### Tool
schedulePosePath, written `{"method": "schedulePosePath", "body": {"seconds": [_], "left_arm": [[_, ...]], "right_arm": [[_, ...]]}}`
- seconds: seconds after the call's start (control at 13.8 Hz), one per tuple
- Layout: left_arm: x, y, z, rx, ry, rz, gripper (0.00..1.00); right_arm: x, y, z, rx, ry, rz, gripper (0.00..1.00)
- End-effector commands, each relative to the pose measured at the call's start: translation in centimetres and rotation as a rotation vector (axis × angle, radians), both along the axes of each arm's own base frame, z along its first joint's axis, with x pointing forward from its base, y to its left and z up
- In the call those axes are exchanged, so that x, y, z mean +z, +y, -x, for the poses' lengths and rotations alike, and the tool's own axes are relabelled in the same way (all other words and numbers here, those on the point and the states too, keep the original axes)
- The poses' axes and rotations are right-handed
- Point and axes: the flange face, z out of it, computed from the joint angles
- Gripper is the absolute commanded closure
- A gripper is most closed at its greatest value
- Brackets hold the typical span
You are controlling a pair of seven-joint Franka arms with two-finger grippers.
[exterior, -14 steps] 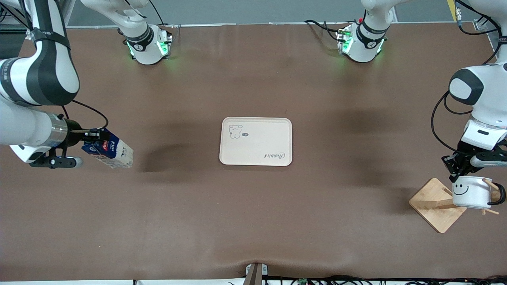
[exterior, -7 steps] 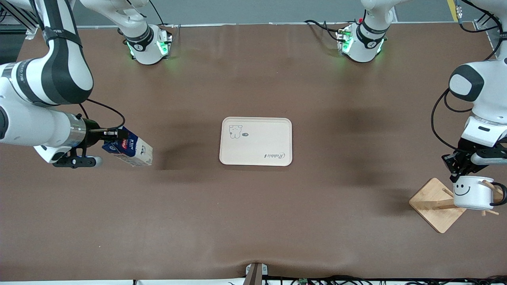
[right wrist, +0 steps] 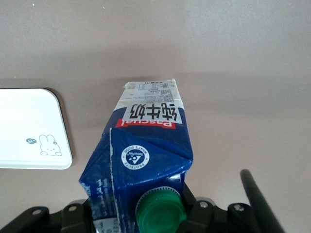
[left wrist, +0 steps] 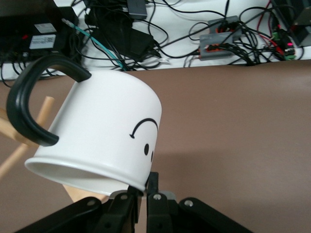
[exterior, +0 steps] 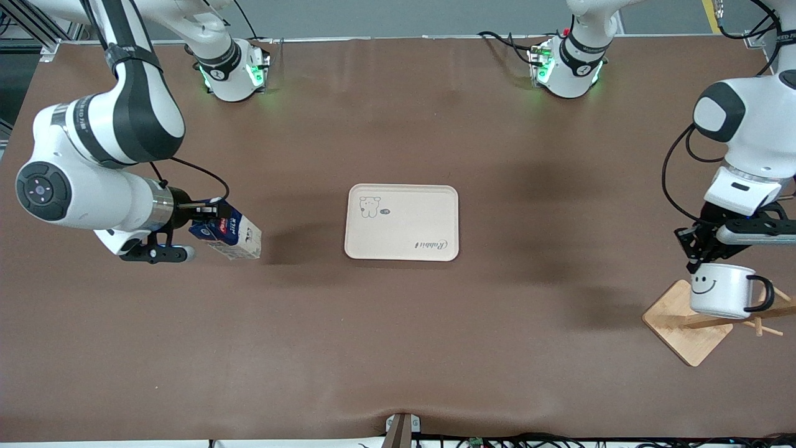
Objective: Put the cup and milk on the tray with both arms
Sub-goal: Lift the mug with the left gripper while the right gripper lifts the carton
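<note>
right gripper [exterior: 202, 219], mid-left of the front view, is clamped on the top of the milk [exterior: 229, 231], carried tilted over bare table short of the tray [exterior: 402, 221] at frame centre. left gripper [exterior: 696, 264], lower right, pinches the rim of the cup [exterior: 721, 290] over the wooden stand [exterior: 684, 323].

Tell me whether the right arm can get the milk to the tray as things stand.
Probably yes: the right gripper holds the milk over bare table beside the tray, with nothing between them.

Both end effectors carry loads (milk [exterior: 227, 233], cup [exterior: 721, 290]); tray [exterior: 402, 222] bare.
</note>
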Motion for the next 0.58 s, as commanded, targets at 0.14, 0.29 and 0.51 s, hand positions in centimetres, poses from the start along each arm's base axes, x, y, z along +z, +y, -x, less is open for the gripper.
{"method": "schedulePosePath", "body": {"seconds": [0.14, 0.29, 0.51], "left_arm": [[1.8, -7.9, 1.8, 0.093, 0.100, 0.102, 1.00], [2.4, -12.7, 2.3, 0.167, 0.159, 0.166, 1.00], [2.7, -19.4, 3.0, 0.238, 0.258, 0.232, 1.00]], "right_arm": [[0.1, 1.3, -0.1, -0.036, 0.002, 0.005, 0.79], [-0.1, 3.2, 0.3, -0.013, 0.006, 0.008, 0.79], [-0.4, 5.5, 0.9, -0.026, 0.013, 0.022, 0.78]]}}
